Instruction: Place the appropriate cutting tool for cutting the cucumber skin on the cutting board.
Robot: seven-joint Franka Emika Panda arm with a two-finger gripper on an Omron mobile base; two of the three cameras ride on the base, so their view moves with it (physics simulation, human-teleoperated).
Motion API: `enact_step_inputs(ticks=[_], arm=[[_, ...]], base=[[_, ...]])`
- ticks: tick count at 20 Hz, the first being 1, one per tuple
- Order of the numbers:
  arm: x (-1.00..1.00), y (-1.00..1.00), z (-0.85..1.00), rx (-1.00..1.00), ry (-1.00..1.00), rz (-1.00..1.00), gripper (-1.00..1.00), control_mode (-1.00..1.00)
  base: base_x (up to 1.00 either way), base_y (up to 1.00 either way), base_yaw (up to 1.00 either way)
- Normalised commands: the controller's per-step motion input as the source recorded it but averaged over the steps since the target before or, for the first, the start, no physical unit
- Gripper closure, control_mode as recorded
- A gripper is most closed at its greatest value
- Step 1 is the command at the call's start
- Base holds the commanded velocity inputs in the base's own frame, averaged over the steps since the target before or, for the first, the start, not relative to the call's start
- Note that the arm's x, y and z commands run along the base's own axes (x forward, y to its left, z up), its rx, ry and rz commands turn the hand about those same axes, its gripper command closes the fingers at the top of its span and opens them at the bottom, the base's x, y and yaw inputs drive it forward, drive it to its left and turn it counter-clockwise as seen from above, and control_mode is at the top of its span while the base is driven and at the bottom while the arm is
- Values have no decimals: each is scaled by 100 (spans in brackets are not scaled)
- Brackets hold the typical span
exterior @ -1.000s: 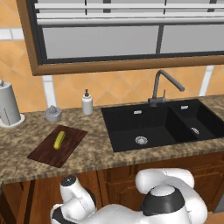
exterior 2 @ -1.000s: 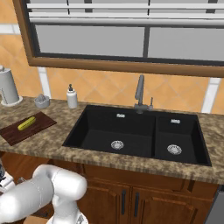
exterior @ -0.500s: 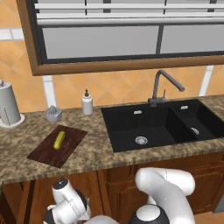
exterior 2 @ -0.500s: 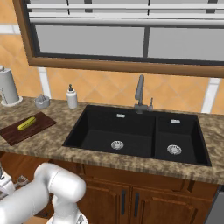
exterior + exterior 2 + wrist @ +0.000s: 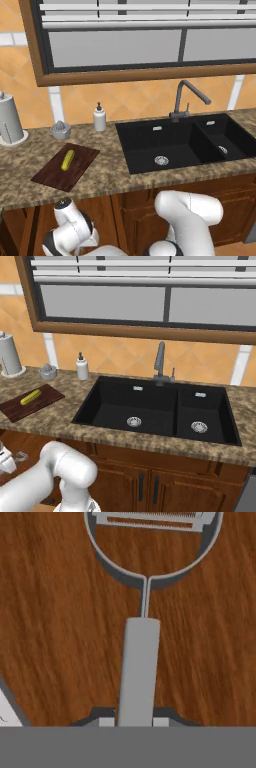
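Held up above brown wood grain: silvery peeler point(image 5: 142, 637), long axis straight away from the hand, round forked head with its blade farthest. Slim grey handle clamped at its near end between shut gripper point(image 5: 133, 722) fingers point(image 5: 106, 722).

Flat, even rendered light, fairly bright, no glare. Faint soft shadow under the peeler point(image 5: 141, 662) head in hand view; base views slightly soft and low-res, no edge distortion.
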Motion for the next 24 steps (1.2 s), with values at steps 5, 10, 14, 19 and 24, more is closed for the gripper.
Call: enact_step_inputs(ticks=[5, 10, 14, 19, 24], arm=[[-100, 0, 93, 2, 0, 0, 100, -100], [-92, -1, 100, 0, 0, 1, 100, -100], [-58, -30, 100, 0, -8, 0, 100, -100], [2, -41, 100, 0, -10, 0, 100, -100], [71, -39, 85, 2, -1, -8, 100, -100]], base=[[0, 0, 0], [0, 0, 0], [0, 0, 0], [0, 0, 0], [0, 0, 0]])
